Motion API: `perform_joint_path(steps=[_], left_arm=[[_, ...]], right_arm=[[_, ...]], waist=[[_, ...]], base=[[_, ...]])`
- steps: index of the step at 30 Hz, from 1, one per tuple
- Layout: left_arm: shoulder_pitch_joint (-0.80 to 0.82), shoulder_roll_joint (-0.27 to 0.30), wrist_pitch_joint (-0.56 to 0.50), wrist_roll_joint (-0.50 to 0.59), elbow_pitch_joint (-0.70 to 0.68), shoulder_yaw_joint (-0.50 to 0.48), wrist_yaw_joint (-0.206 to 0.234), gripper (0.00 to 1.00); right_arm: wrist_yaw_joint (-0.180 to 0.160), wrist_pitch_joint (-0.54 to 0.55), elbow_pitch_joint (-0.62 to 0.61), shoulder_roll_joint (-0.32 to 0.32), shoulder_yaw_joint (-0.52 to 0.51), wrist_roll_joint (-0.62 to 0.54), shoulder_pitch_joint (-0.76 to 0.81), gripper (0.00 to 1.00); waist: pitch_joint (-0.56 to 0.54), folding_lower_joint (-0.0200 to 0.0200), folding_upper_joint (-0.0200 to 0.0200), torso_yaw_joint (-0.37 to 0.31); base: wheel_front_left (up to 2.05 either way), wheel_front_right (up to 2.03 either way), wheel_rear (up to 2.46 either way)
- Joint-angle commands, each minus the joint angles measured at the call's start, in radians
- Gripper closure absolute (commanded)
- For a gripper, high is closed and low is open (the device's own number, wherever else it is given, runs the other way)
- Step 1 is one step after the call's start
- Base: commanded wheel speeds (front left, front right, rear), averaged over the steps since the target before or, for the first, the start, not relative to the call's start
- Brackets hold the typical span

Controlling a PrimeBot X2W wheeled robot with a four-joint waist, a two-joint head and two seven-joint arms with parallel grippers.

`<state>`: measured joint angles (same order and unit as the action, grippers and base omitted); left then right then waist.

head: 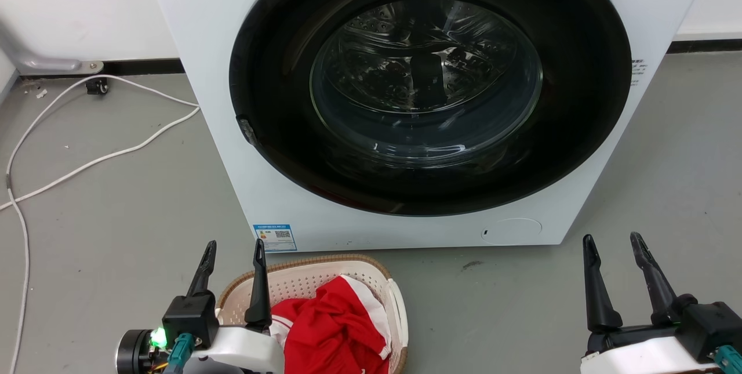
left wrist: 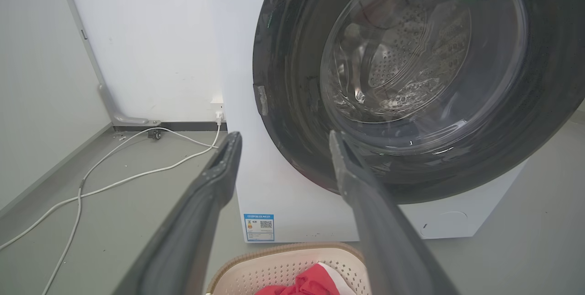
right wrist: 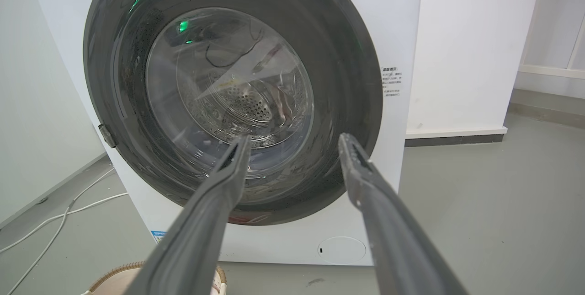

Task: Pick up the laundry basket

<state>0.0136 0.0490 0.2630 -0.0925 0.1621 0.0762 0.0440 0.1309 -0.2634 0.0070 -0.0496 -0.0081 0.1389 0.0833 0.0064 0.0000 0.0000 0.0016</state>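
Note:
The laundry basket (head: pixel 313 281), cream-white and perforated with a brown woven rim, sits on the floor in front of the washer at the bottom of the head view. Red and white clothes (head: pixel 333 327) lie inside it. The wrist views catch its rim too: laundry basket (left wrist: pixel 283 263) and laundry basket (right wrist: pixel 114 274). My left gripper (head: pixel 233 245) hovers open above the basket's left edge, holding nothing; left gripper (left wrist: pixel 283 137). My right gripper (head: pixel 614 240) stands open well to the basket's right, empty; right gripper (right wrist: pixel 295 138).
A white front-loading washer (head: pixel 232 148) with a closed dark round door (head: pixel 429 84) stands just behind the basket. A white cable (head: pixel 87 165) trails over the grey floor at left. A white wall runs behind, and open floor (head: pixel 510 304) lies between basket and right gripper.

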Motion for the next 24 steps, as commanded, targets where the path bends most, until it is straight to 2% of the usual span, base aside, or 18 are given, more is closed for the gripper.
perform_joint_path(steps=[1,11,16,22,24], left_arm=[[-0.012,0.002,0.003,-0.001,-0.001,-0.002,0.000,0.00],[-0.009,0.002,0.003,0.003,0.003,-0.007,0.002,0.00],[0.008,0.002,0.003,-0.007,0.029,-0.028,0.007,0.00],[0.044,0.002,0.003,-0.010,0.097,-0.069,-0.017,0.00],[0.080,0.006,0.003,-0.017,0.165,-0.100,-0.042,0.00]], right_arm=[[0.000,-0.002,0.003,-0.001,0.001,0.003,0.008,0.00],[0.000,-0.002,0.007,-0.001,0.007,0.007,0.011,0.00],[0.000,-0.002,0.033,-0.001,0.043,-0.016,-0.013,0.00],[0.000,-0.002,0.100,-0.001,0.113,-0.056,-0.067,0.00],[0.000,-0.002,0.159,-0.001,0.155,-0.084,-0.118,0.00]], waist=[[0.000,0.0000,0.0000,0.000],[0.005,0.0000,0.0000,0.004],[0.024,0.0000,0.0000,0.014],[0.083,0.0000,0.0000,0.029],[0.136,0.0000,0.0000,0.037]], base=[[0.00,0.00,0.00],[0.00,0.00,0.00],[0.00,0.00,0.00],[0.00,0.00,0.00],[0.00,0.00,0.00]])
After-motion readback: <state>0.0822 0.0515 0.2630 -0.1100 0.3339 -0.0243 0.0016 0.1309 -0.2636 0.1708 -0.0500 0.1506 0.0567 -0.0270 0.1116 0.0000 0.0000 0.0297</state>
